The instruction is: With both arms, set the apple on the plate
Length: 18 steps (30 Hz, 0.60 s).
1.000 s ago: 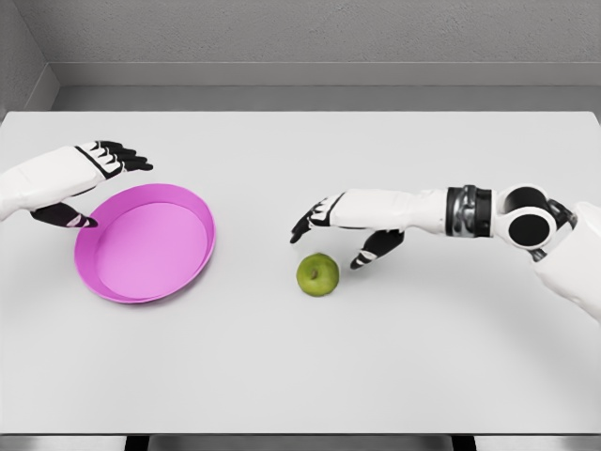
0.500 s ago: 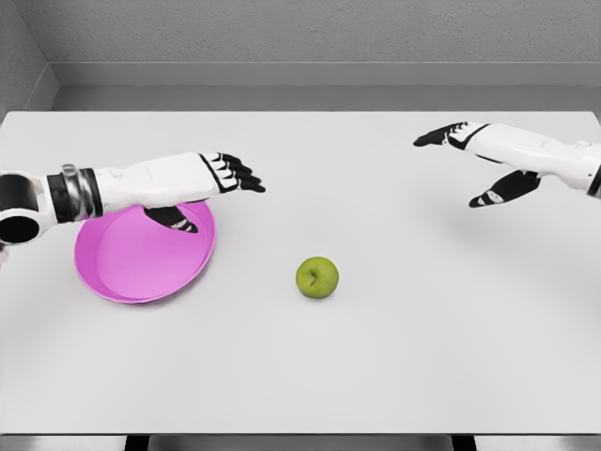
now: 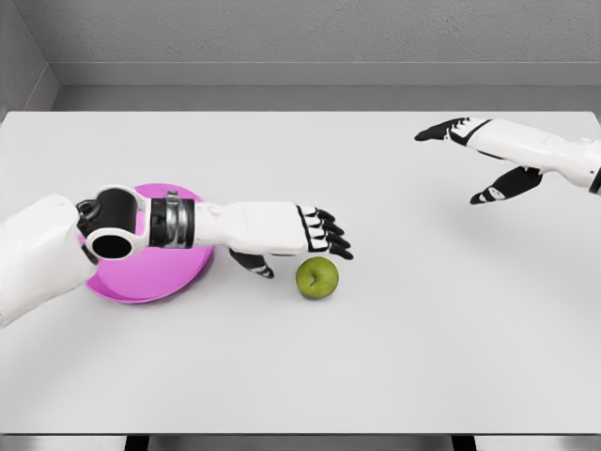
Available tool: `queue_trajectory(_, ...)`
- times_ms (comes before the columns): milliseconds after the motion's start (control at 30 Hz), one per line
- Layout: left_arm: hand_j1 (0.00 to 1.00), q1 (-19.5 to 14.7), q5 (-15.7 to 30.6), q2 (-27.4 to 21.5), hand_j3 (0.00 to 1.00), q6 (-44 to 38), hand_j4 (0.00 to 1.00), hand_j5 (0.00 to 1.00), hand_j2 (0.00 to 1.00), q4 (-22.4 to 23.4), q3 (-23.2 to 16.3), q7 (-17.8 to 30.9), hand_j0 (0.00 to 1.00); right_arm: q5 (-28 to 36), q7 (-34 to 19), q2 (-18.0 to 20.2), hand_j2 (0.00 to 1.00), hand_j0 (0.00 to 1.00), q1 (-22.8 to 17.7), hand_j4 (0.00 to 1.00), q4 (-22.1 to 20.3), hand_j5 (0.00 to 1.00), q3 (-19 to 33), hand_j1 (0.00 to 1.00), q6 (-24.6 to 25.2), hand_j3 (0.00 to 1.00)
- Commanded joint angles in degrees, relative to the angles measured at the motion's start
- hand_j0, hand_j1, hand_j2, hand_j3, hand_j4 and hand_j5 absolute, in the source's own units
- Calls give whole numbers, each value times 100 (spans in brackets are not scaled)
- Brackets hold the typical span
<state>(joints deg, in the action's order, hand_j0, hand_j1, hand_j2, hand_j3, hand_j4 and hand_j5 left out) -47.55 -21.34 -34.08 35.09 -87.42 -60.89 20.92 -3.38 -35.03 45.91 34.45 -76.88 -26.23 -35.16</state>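
Two hands out, apple (image 3: 317, 277) not yet gripped.
Left hand (image 3: 305, 242) spread just beside apple mid-desk, ready to grasp; right hand (image 3: 474, 155) spread, idle near far right edge; plate (image 3: 141, 287) waits left.

Single head view, looked down and forward from above the near edge of the flat white table (image 3: 394, 357), far edge and grey back wall (image 3: 310, 33) kept in frame. Set at middling range, whole tabletop width covered. No second view shared the scene.
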Motion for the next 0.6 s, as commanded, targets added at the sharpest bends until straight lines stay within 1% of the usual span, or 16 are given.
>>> queue_trajectory(0, 100, 0, -19, 41, 100, -9, 100, 100, 100, -232, -134, 8, 100, 48, 3, 6, 100, 100, 0, 100, -2, 100, 3, 100, 16, 100)
queue_trajectory(33, 100, 0, -36, 42, 100, -9, 100, 100, 100, -285, -169, 17, 100, 48, 3, 6, 100, 100, -9, 100, -2, 100, 3, 100, 16, 100)
queue_trajectory(133, 100, 9, -168, 33, 100, -9, 100, 100, 100, -250, -195, 26, 100, 40, 3, -3, 100, 100, -18, 100, -2, 100, 3, 100, 16, 100)
queue_trajectory(233, 100, -9, -195, -2, 100, -9, 100, 100, 100, -65, -187, 26, 100, 40, 3, -3, 100, 100, -26, 100, -2, 100, 3, 100, 16, 100)
queue_trajectory(333, 100, -35, -203, 42, 100, -9, 100, 100, 100, 242, -187, 26, 100, 40, 3, -3, 100, 100, -26, 100, -2, 100, 3, 100, 16, 100)
queue_trajectory(567, 100, -26, -283, 243, 100, -9, 100, 100, 100, 251, -195, 26, 100, 48, 3, -21, 100, 100, -26, 100, -11, 100, 3, 100, 16, 100)
